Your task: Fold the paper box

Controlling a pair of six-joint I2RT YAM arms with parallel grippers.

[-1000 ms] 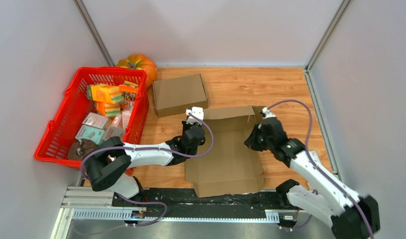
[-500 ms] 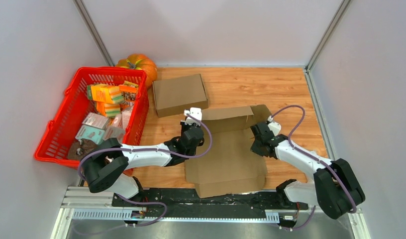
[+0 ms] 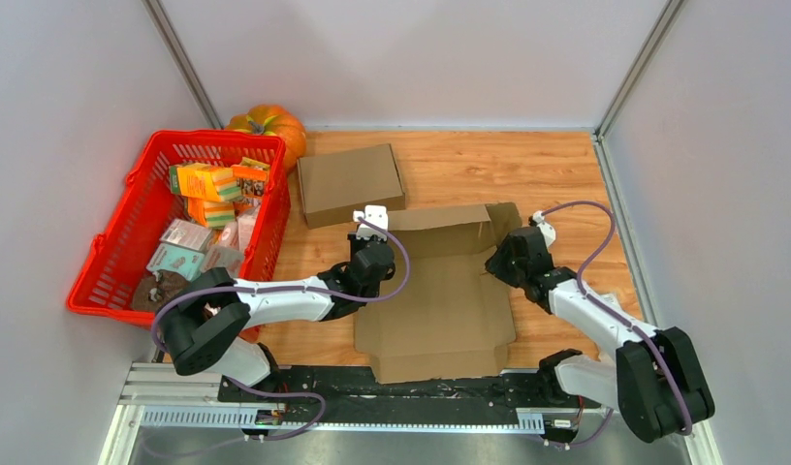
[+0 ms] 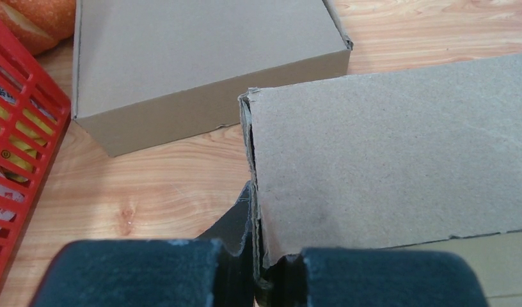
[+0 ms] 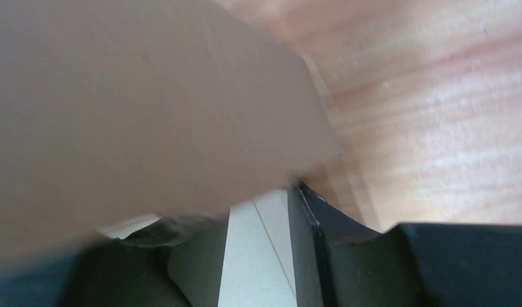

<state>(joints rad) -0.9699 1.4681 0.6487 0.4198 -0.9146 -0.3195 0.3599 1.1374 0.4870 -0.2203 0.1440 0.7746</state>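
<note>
The paper box (image 3: 435, 300) is a brown cardboard sheet lying mostly flat in the middle of the wooden table, with its far panel (image 3: 448, 219) raised. My left gripper (image 3: 370, 244) is at the box's left far corner. In the left wrist view it (image 4: 271, 268) is shut on the edge of a raised cardboard wall (image 4: 399, 160). My right gripper (image 3: 496, 263) is at the box's right edge, near the right far flap (image 3: 508, 215). In the right wrist view its jaws (image 5: 245, 256) stand apart, and a blurred cardboard flap (image 5: 137, 109) fills the upper left, reaching over the left finger.
A closed cardboard box (image 3: 351, 182) lies just beyond the left gripper and also shows in the left wrist view (image 4: 201, 57). A red basket (image 3: 130, 184) of packets stands at the left. An orange pumpkin (image 3: 270, 124) sits behind it. Grey walls enclose the table.
My right arm has dropped its elbow and its gripper has shifted along the box's right edge. The box has slid slightly left. The left gripper keeps its hold and has moved a little.
</note>
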